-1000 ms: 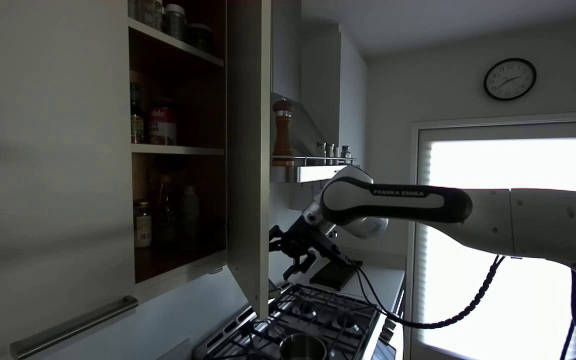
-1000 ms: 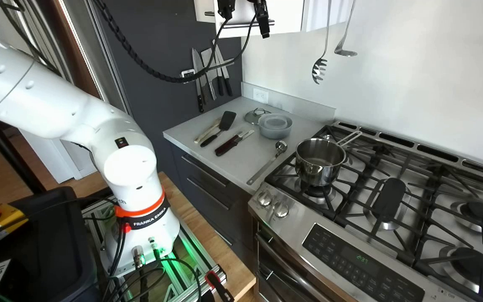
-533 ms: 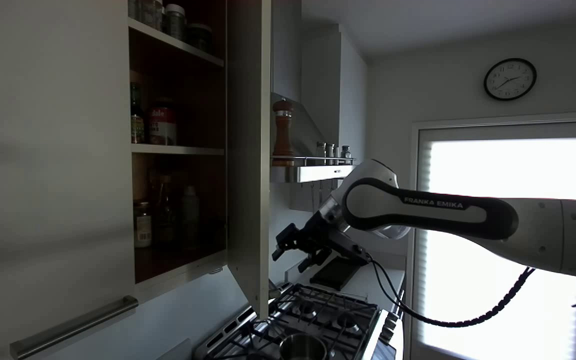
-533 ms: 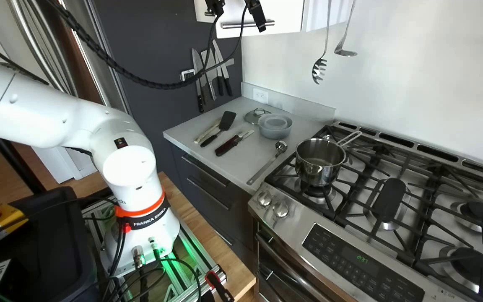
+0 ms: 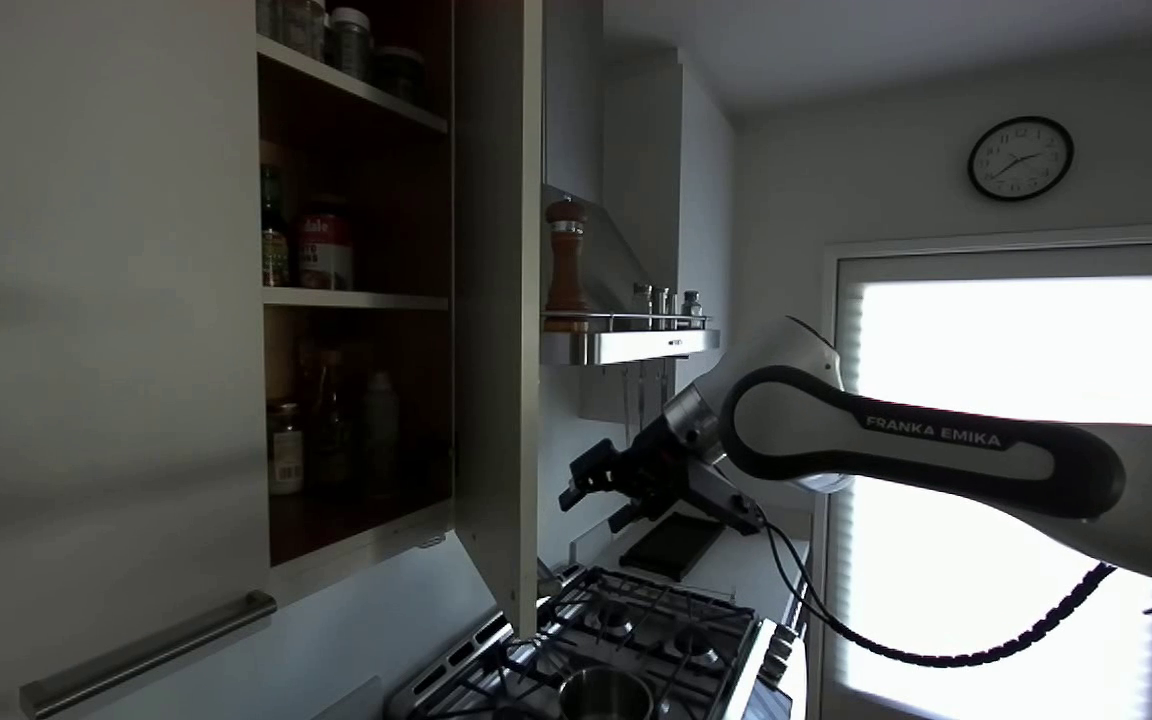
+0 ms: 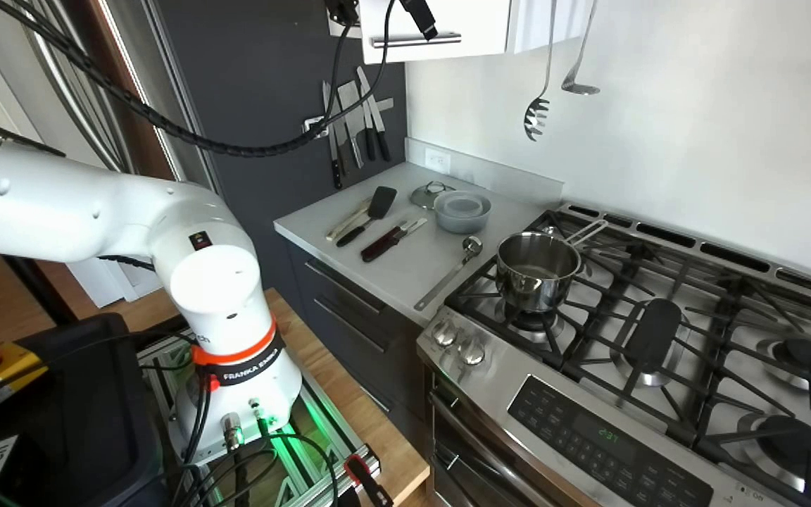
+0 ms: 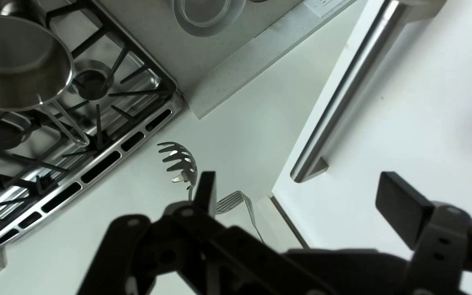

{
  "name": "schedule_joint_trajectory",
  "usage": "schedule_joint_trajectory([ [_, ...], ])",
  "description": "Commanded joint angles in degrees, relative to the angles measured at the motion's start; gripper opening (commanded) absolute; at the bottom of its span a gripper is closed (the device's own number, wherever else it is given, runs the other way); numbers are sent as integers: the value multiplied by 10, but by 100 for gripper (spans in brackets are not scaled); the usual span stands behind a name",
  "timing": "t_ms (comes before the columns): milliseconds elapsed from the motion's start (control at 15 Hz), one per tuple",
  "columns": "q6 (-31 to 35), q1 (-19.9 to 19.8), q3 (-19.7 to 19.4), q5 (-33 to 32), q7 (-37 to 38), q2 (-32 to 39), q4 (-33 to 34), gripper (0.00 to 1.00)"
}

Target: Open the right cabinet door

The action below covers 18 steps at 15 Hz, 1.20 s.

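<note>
The right cabinet door (image 5: 491, 330) stands swung out from the cabinet, seen nearly edge-on in an exterior view, with shelves exposed behind it. Its pale outer face (image 6: 476, 24) shows at the top of an exterior view, above a short silver bar handle (image 6: 448, 39). In the wrist view that handle (image 7: 348, 92) slants down ahead of my gripper (image 7: 305, 196), whose fingers are wide apart and hold nothing. From outside, the gripper (image 5: 593, 511) hangs on the door's outer side, a small gap from its edge.
A wider panel (image 5: 96, 300) with a long handle (image 5: 151, 655) is closed beside the open shelves. A pot (image 6: 532, 282) sits on the stove below. Hanging utensils (image 7: 182, 159) and the range hood (image 5: 626, 347) with a pepper mill (image 5: 566, 265) are nearby.
My gripper has backed away from the door, moving right in an exterior view and out from behind the door's edge. The handle is now more exposed; the door has not moved.
</note>
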Motion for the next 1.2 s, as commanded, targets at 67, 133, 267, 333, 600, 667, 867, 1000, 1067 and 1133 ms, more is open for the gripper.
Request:
schedule_joint_trajectory([
  [67,-16,9,-9,-19,-17,-6,4,100],
  [133,-26,6,-9,-34,-28,-11,6,100],
  [267,-46,10,-20,-62,-69,-27,7,100],
  [333,-57,14,-27,-74,-92,-34,8,100],
  [600,-108,38,-65,-106,-199,-73,5,100],
  [667,-121,44,-74,-110,-221,-82,5,100],
  [867,-158,82,-109,-97,-299,-116,8,100],
  [1000,-186,99,-125,-96,-335,-136,10,100],
  [1067,-197,108,-132,-93,-349,-147,10,100],
  [1133,-205,115,-137,-92,-361,-155,11,100],
])
